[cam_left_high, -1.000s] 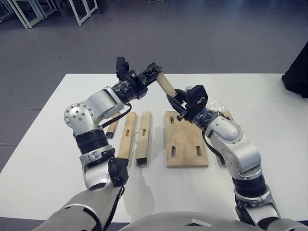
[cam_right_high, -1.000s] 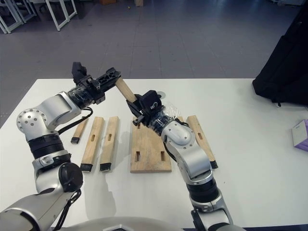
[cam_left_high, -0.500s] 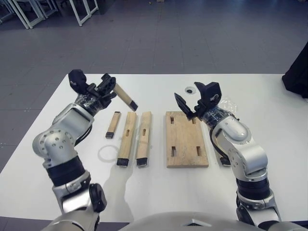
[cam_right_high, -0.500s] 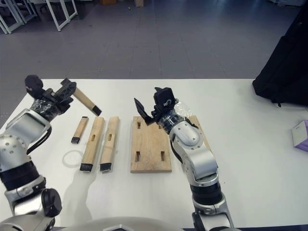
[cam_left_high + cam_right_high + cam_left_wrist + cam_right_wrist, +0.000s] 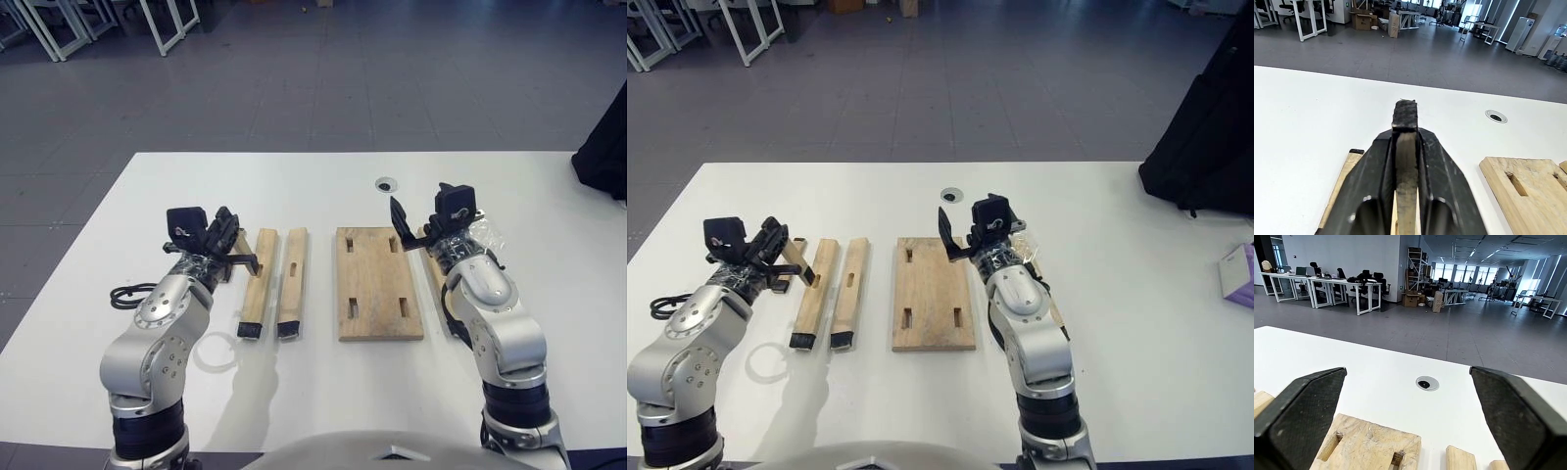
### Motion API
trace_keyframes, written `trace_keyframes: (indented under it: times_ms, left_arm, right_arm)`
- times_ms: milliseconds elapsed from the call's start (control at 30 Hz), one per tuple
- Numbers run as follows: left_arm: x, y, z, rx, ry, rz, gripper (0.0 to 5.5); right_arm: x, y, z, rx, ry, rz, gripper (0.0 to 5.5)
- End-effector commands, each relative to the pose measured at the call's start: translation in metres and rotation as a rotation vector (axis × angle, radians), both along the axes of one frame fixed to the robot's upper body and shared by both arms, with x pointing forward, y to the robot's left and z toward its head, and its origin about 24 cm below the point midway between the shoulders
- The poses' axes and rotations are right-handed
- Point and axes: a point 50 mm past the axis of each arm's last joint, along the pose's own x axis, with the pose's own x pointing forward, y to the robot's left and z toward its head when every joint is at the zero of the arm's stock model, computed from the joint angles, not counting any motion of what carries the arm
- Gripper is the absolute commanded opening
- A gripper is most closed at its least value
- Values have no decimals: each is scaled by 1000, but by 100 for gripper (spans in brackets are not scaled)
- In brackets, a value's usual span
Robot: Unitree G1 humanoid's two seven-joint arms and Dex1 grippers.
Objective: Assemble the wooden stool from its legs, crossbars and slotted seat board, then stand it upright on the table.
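Stool parts laid out on the white table point(image 5: 294, 186). The left gripper point(image 5: 1406, 128) was clamped narrowly on a short crossbar point(image 5: 1406, 152), low over the left side of the table. The bar's black-capped end stuck out past the fingertips. Its long axis ran across the fingers, slanting down from them toward the table.

Just beside that tip lay the nearer leg point(image 5: 259, 279), with the farther leg point(image 5: 291, 276) alongside it. Both were flat, slots up, with their long axes running away from the robot. The seat board point(image 5: 377, 284) lay flat to the right of the legs, apart from them, showing four slots.

The right gripper point(image 5: 1410, 416) hovered over the far right corner of the board. Its fingers point(image 5: 1300, 416) were spread wide and held nothing. More wooden sticks point(image 5: 1462, 459) lay just beside the board under that arm.

The left arm was much the nearer to the legs. Any mating of the bar with a leg slot would probably turn on swinging the bar's axis crosswise to the leg. The bar was clear of the table.
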Motion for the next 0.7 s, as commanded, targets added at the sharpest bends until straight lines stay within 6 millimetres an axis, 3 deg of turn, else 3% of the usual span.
trace_keyframes:
  times_ms: [33, 500, 700]
  left_arm:
    - [3, -2, -8, 5, 9, -1, 44]
    - [1, 4, -29, -10, 34, 84, 44]
    - [-1, 2, -52, -47, 98, 124, 44]
  right_arm:
    - [2, 1, -1, -6, 1, 0, 464]
    - [5, 0, 0, -29, -7, 20, 464]
    - [6, 0, 0, -34, -10, 20, 464]
